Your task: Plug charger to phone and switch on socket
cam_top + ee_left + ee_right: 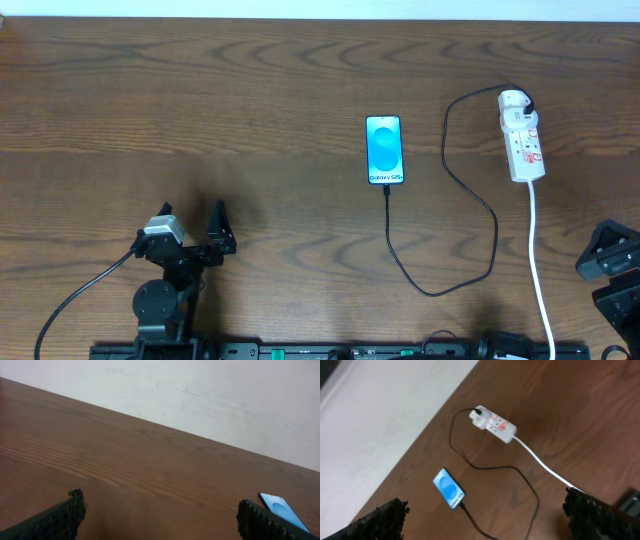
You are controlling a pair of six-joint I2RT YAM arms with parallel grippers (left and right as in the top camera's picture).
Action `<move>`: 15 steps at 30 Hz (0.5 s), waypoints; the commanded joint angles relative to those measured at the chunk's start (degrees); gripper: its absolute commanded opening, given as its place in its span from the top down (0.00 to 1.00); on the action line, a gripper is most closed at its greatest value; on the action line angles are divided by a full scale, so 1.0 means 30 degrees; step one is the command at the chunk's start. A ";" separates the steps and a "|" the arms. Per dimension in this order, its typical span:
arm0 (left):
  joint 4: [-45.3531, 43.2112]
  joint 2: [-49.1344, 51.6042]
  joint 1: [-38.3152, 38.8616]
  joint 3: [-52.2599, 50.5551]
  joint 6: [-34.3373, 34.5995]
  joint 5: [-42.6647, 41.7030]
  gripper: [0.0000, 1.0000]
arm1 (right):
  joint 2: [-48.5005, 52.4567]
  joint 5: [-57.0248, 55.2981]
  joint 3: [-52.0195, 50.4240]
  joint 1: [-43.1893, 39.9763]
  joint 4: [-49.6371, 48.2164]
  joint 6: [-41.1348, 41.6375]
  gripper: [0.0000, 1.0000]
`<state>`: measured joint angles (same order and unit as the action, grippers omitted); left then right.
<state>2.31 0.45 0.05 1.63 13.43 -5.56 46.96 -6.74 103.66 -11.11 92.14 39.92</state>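
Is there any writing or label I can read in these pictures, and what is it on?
"Galaxy S25": on the phone, along the bottom of its screen, seen from overhead.
Red marks on the power strip: too small to read.
No other writing shows.

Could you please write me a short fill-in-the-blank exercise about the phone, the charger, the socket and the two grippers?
1. The phone lies flat on the table with its screen facing ___.
2. The charger loops from the phone's near edge over to the ___.
3. A thicker ___ cord leaves the socket toward the robot's side.
4. The left gripper and the right gripper are both ___ and hold nothing.

Missing words: up; socket; white; open.
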 commanded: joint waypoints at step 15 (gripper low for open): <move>0.0408 -0.0073 0.0007 -0.0466 -0.0248 0.0233 0.02 | -0.0189 -0.1494 -0.4393 0.0153 -0.0459 -0.0860 0.01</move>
<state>2.31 0.45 0.05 1.63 13.43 -5.54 46.57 -10.79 95.46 -11.09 93.06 38.37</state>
